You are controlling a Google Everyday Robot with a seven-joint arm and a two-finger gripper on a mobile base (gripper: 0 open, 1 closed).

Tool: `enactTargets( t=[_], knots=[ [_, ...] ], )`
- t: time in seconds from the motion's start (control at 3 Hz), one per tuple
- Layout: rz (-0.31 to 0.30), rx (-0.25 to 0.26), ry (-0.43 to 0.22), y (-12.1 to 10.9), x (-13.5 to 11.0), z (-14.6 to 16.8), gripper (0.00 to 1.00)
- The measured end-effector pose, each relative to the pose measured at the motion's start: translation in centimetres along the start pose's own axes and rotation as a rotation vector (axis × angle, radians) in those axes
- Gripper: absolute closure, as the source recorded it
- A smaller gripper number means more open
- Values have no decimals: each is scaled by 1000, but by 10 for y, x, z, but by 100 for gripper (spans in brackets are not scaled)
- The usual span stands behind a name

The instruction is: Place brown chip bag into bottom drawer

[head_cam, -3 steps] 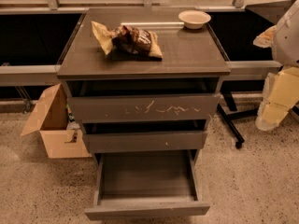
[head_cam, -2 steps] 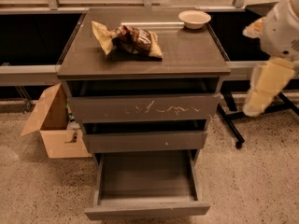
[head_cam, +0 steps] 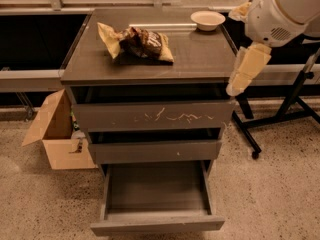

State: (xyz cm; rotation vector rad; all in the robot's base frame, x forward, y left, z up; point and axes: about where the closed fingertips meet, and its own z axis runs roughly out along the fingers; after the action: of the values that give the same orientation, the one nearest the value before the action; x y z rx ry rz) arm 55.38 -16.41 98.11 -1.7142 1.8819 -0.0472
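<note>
The brown chip bag [head_cam: 142, 43] lies on top of the grey cabinet [head_cam: 200, 56], left of centre, dark brown in the middle with tan ends. The bottom drawer [head_cam: 157, 224] is pulled out and holds nothing. My arm comes in from the upper right. My gripper [head_cam: 236, 86] hangs at the cabinet's right edge, higher than the top drawer. It is well to the right of the bag and holds nothing that shows.
A cream bowl [head_cam: 207, 19] stands at the back right of the cabinet top. The scratched top drawer [head_cam: 155, 116] and the middle drawer [head_cam: 155, 151] stick out slightly. An open cardboard box [head_cam: 55, 134] sits on the floor at left. A black stand's legs [head_cam: 280, 116] spread at right.
My arm has swung left, from the right edge of view to the cabinet's right edge. The bag, the bowl and the drawers have not moved.
</note>
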Motion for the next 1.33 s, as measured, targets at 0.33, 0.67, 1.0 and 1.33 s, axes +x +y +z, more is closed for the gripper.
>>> enactTargets(
  t=[0.33,0.67,1.0,1.33],
  knots=[
    [-25,-19,-99,-18,-15,23,0],
    [-26,-19,-100,-18,-15,23,0],
    [-42,-24,-116,-21,-19,27,0],
    [-79,-19,-216,-48,-37,59,0]
  ],
)
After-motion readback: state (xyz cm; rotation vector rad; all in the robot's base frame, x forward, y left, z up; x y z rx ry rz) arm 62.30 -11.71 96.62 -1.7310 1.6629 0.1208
